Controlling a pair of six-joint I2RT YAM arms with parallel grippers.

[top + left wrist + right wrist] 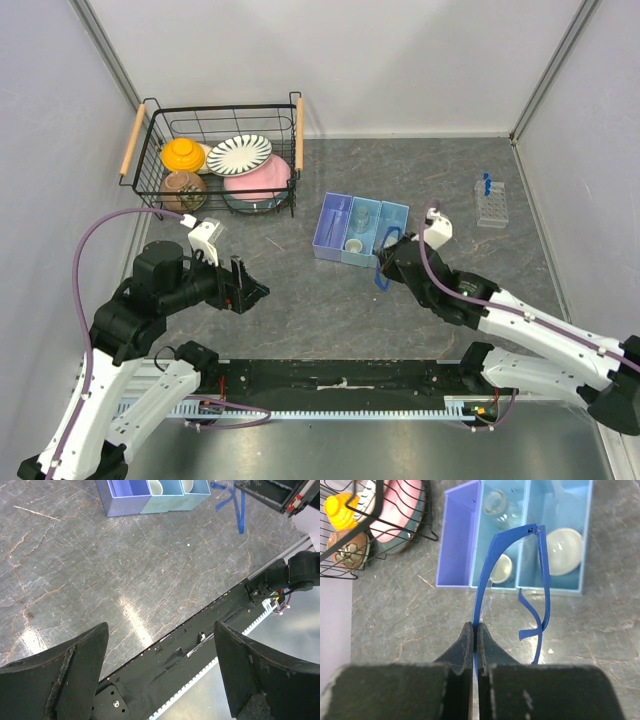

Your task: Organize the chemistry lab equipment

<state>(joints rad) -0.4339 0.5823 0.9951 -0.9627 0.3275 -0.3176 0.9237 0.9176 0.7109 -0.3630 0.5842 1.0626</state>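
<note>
My right gripper (475,630) is shut on a pair of blue plastic glasses, held just in front of the blue three-part tray (457,540). The glasses' second arm (545,580) hangs to the right. In the top view this gripper (385,268) sits at the tray's (335,215) near edge. The tray holds a white dome-shaped dish (563,550), a tiny white cup (501,567) and a clear glass piece (497,502). A clear tube rack with blue-capped tubes (491,203) stands at the far right. My left gripper (255,290) is open and empty above bare table (160,627).
A black wire basket with wooden handles (220,160) holds striped, pink and orange crockery at the back left; it also shows in the right wrist view (370,525). The black base rail (200,645) runs along the table's near edge. Walls close in left, right and behind.
</note>
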